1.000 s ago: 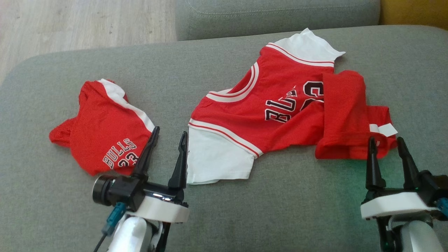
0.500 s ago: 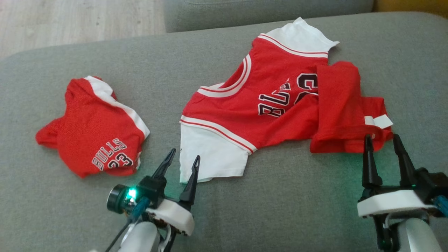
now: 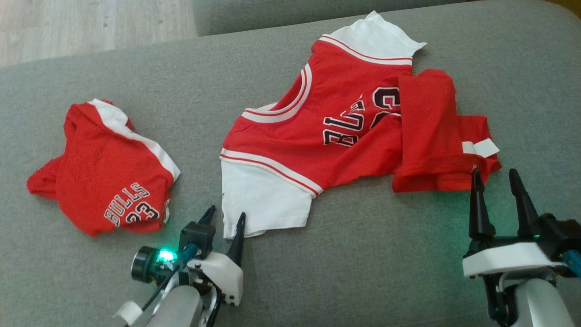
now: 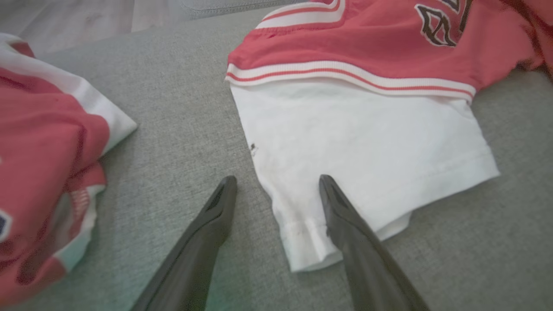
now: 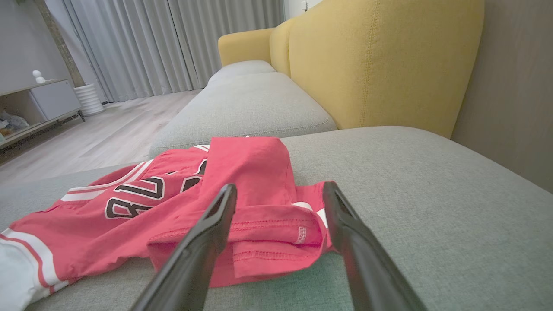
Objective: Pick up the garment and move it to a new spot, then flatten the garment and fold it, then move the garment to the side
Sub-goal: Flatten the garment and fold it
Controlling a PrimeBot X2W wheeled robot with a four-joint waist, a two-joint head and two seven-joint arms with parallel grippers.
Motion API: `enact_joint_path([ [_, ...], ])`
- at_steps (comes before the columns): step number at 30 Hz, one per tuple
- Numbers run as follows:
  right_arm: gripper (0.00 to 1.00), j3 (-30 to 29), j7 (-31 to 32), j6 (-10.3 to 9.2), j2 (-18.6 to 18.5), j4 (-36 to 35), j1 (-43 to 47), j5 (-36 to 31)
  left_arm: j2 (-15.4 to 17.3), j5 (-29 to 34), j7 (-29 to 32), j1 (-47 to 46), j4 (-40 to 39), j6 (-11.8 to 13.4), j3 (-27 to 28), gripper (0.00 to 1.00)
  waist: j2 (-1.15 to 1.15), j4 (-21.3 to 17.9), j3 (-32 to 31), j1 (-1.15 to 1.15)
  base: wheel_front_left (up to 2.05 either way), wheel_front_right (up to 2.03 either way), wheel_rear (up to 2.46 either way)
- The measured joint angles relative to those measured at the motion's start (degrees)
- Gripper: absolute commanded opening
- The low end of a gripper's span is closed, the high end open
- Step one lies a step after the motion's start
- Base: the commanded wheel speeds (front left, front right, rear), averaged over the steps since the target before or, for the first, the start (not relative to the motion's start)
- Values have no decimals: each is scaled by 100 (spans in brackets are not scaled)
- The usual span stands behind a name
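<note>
Counted 2 red Bulls garments: 1 jersey tee [image 3: 336, 131] at 1 o'clock, 1 smaller BULLS 23 piece [image 3: 104, 181] at 9. 2 grippers: left gripper [image 3: 227, 211] at 7, right gripper [image 3: 494, 171] at 4. Right wrist view had 2 grey seat cushions (near cushion [image 5: 410, 181], far cushion [image 5: 250, 103]) and 2 yellow backrests (near backrest [image 5: 380, 60], far backrest [image 5: 246, 45]).

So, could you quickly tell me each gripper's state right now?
Left gripper: open, at the white sleeve of the larger red fabric jersey.
Right gripper: open, holding nothing.

Jersey [image 3: 281, 141] lettering partly under own fold, smaller garment [image 4: 39, 142] wholly in head view
</note>
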Motion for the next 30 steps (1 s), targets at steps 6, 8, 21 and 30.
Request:
enact_joint_path([
  [6, 100, 0, 0, 0, 0, 3, -2, -1, 0, -78, 413, -141, 77, -222, -122, 10, 0, -7, 18, -1, 0, 0, 0],
  [8, 100, -1, 0, 0, 0, 5, -7, -1, -1, -163, 480, -166, 59, -267, -131, 0, 0, -7, 20, 0, 0, 0, 0],
  [21, 100, 727, 160, 0, 0, 401, 1, 213, 34, -356, -677, -94, -818, -52, 35, 0, 0, 229, -161, 0, 0, 0, 0],
  [30, 100, 1360, 591, 0, -2, 1089, -296, 978, 33, -355, -842, -77, -1091, -55, -36, 0, 0, 370, -114, 0, 0, 0, 0],
])
